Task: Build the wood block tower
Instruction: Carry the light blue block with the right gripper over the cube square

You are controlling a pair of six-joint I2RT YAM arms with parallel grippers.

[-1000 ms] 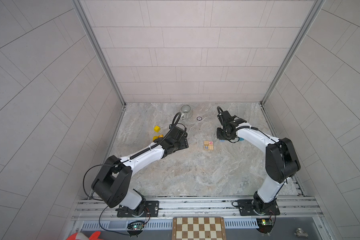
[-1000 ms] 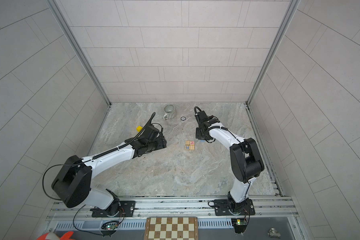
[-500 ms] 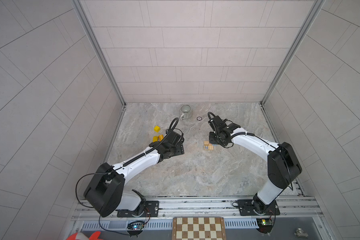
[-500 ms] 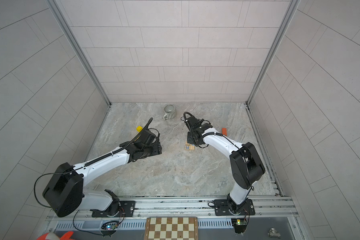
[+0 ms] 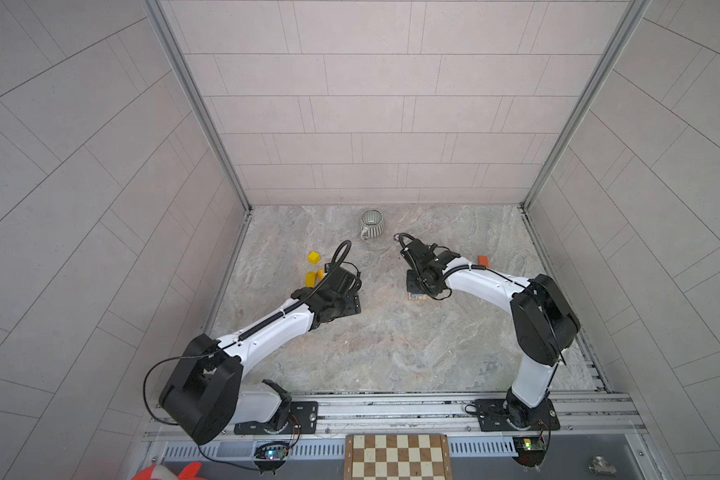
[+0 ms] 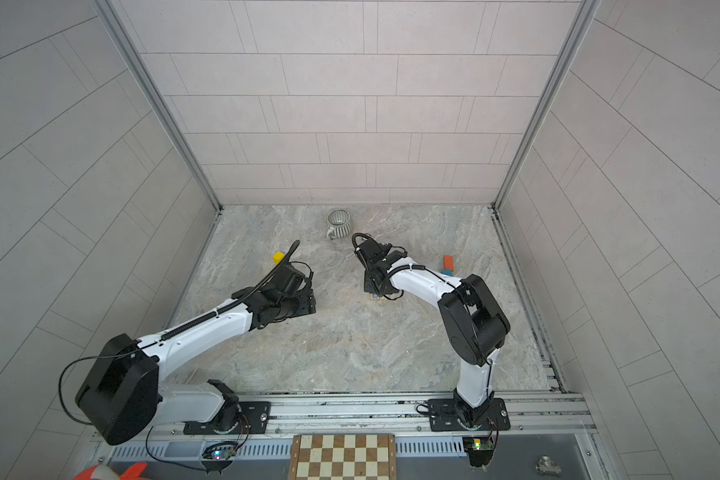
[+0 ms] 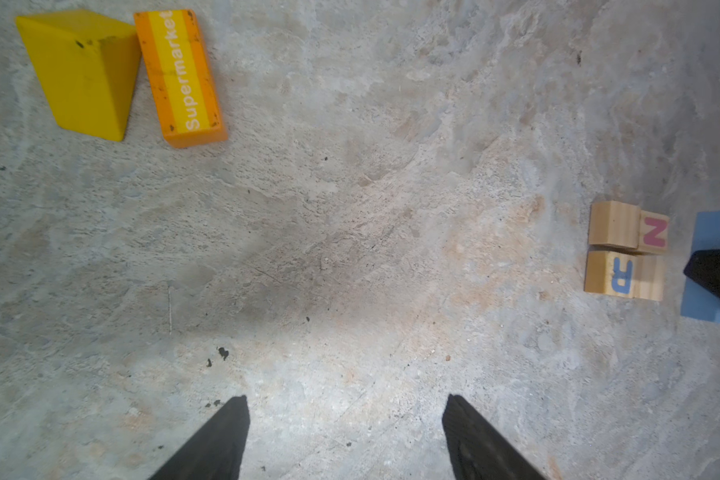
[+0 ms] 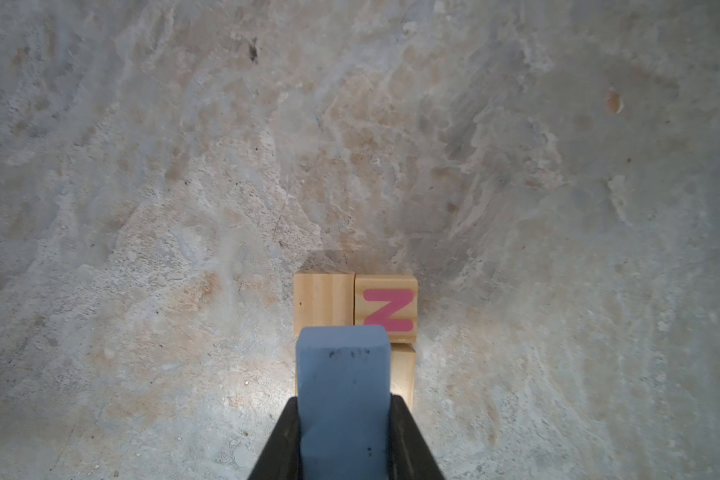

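Fingers (image 8: 281,444) of the right gripper (image 8: 344,415) are pinching a blue block (image 8: 344,374) by its two long sides. The jaws are part-closed on it, so its long axis is running straight out from the grip. Just beyond and below its free end, the wooden letter cubes (image 8: 323,303) are sitting as a tight two-by-two square on the stone floor (image 8: 558,208) (the start of the tower). The blue block is covering the nearer pair and sitting toward the plain-faced side, leaving the pink N cube (image 8: 387,309) showing. Whether it is touching them cannot be told. The placing move is probably calling for a small sideways shift toward the N before lowering. Farther off, the left gripper (image 7: 346,403) is hanging wide open and empty over bare floor, well apart from the cubes, so the right arm is the nearer one. Beyond it, a yellow wedge (image 7: 84,70) and an orange block (image 7: 179,75) are lying side by side, touching.
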